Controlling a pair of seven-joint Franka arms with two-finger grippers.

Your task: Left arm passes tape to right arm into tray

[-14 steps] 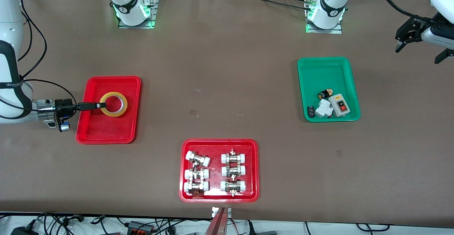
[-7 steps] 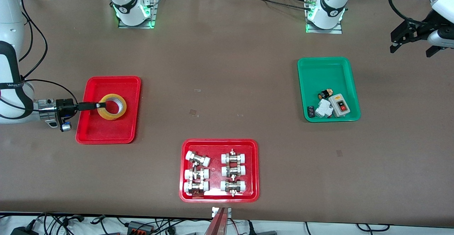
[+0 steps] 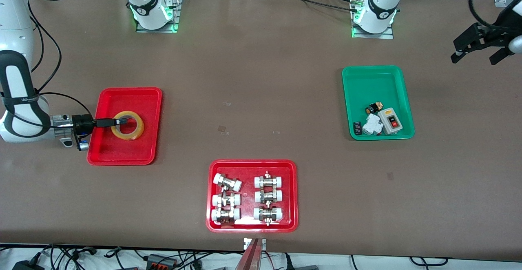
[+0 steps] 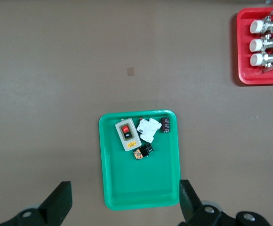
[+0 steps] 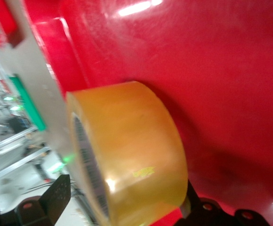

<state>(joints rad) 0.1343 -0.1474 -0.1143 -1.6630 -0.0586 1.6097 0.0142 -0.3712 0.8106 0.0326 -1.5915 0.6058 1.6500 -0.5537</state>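
The tape point(image 3: 129, 126), a yellowish roll, lies tilted in the plain red tray point(image 3: 124, 151) at the right arm's end of the table. My right gripper point(image 3: 116, 121) reaches into the tray low and slanting down, open, its fingers on either side of the roll's width. In the right wrist view the tape point(image 5: 132, 160) fills the space between the fingers point(image 5: 56, 197), leaning on one and a little apart from the other, over the tray floor point(image 5: 212, 70). My left gripper point(image 3: 475, 56) hangs open and empty over the table at the left arm's end; it also shows in the left wrist view point(image 4: 124, 207).
A green tray point(image 3: 377, 78) with a switch box and small electrical parts lies near the left arm, seen also in the left wrist view point(image 4: 139, 193). A red tray of metal fittings point(image 3: 253, 166) lies near the front edge.
The right gripper sank toward the tray floor with the tape, and the roll's tilt changed. The left gripper turned.
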